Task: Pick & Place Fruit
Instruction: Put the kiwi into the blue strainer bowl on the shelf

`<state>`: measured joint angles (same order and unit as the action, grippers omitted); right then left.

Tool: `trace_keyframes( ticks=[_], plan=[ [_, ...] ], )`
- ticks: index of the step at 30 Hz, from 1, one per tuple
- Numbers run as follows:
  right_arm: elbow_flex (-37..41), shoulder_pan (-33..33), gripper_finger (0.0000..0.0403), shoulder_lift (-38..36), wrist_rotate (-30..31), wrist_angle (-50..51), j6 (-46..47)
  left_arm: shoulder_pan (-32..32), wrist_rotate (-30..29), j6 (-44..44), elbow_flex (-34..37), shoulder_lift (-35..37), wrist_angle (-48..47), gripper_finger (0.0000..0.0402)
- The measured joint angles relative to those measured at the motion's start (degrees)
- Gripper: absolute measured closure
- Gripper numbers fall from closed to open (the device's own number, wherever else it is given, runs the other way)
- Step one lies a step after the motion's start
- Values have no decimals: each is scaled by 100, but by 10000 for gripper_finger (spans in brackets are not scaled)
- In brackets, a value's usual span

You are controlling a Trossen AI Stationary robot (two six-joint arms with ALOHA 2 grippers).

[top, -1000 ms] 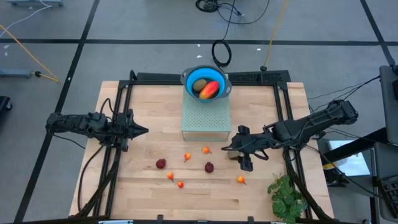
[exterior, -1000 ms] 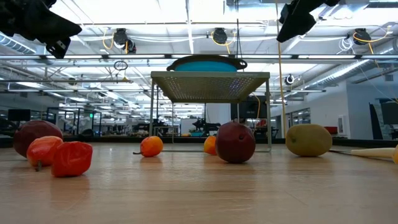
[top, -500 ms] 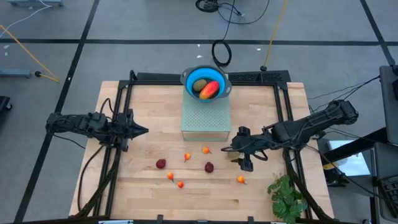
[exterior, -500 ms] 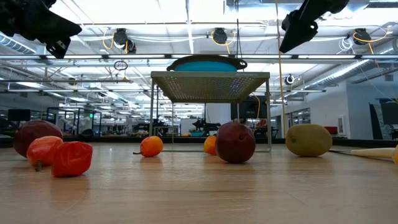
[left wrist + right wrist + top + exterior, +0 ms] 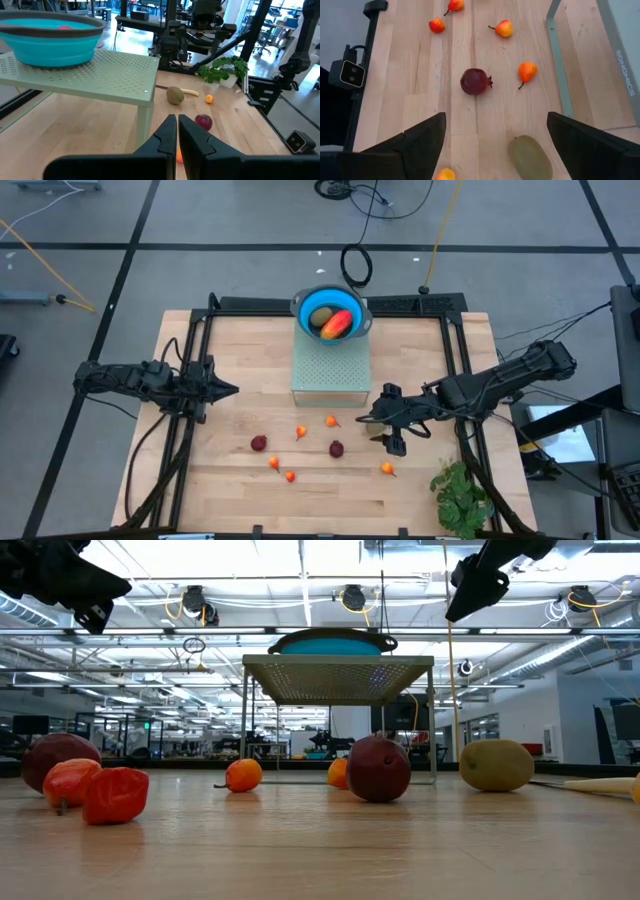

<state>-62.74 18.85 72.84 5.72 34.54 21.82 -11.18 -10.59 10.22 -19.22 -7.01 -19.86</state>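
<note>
Right wrist view | right hand [image 5: 492, 150] spread wide, hovers above kiwi [image 5: 530, 157] lying on bench [image 5: 420, 75], dark-red ball [image 5: 475, 81] just beyond | left hand [image 5: 177, 131] pressed together, waits beside rack [image 5: 90, 75] | mango [image 5: 337, 325] plus 1 kiwi sit in blue bowl [image 5: 303, 300] | kiwi likely light, firm, fuzzy: grip across short axis at middle.

I see only my right claw [image 5: 378, 427] moving. Since a second ago it has kept its place over the table, above the brown kiwi [image 5: 530, 157], its fingers [image 5: 417, 142] spread wide. In the low view it drops slightly half a second ago and now stands a little lower than where it began.
</note>
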Motion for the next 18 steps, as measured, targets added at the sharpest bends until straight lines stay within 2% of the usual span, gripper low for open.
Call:
trace_keyframes(
  ticks=[9,18],
  plan=[
    [60,-17,62,112,14,183,-253,0,0,4,0,0,0,385],
    [891,-50,62,124,-137,-241,-323,2,-2,44,0,0,4,385]
  ],
)
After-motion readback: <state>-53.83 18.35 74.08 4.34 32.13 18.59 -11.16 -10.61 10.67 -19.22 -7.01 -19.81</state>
